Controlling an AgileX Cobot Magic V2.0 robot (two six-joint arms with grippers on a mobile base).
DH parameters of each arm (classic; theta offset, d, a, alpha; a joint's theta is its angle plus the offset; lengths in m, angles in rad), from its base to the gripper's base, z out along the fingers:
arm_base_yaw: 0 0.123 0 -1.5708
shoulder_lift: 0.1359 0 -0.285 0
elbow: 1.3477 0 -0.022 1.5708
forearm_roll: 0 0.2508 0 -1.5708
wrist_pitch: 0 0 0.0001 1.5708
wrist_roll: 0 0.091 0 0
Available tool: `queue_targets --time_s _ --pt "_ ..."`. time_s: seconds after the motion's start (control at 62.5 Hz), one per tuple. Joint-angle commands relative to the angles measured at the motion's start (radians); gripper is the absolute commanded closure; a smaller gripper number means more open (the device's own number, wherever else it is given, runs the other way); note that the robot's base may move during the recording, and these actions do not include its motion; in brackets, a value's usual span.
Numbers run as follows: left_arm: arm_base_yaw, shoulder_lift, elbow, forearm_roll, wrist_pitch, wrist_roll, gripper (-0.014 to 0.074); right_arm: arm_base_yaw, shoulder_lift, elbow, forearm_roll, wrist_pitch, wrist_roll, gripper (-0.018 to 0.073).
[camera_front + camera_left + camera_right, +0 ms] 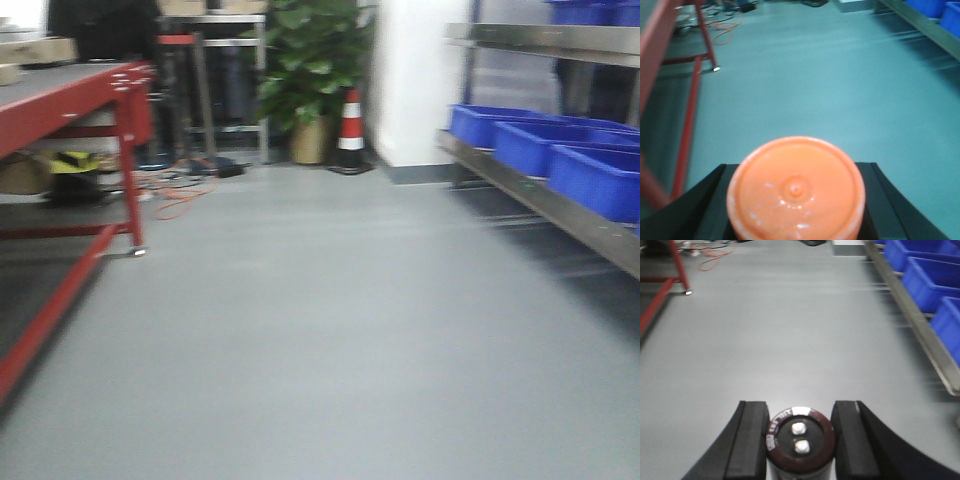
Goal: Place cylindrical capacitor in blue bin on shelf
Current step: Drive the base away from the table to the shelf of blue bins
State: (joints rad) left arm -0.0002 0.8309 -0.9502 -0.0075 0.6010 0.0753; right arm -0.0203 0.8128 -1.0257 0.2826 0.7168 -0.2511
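Workshop: red workbench point(70, 118), steel shelf point(560, 210), blue bins point(600, 178), traffic cone point(351, 125).

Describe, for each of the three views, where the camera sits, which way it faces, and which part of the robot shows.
Exterior front: sits low, facing ahead over the floor, red workbench left, shelf with blue bins right; no robot part shows.
Left wrist: behind the left gripper, facing forward; it is shut on an orange round object.
Right wrist: behind the right gripper, facing forward; it is shut on the capacitor.
Shared: all three show workbench left, shelf right.
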Motion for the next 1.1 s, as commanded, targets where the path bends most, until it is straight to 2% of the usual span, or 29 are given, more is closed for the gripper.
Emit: queue_targets --time_s 0.0,1.088 --pt "-0.005 -0.007 -0.001 -0.004 -0.017 0.0 0.0708 -0.005 -0.008 0.003 -0.002 -0.031 -0.005 0.0721" --pt "-0.005 -0.007 -0.001 -0.004 -0.017 0.0 0.0708 -0.005 -0.008 0.003 -0.002 -0.031 -0.005 0.0721"
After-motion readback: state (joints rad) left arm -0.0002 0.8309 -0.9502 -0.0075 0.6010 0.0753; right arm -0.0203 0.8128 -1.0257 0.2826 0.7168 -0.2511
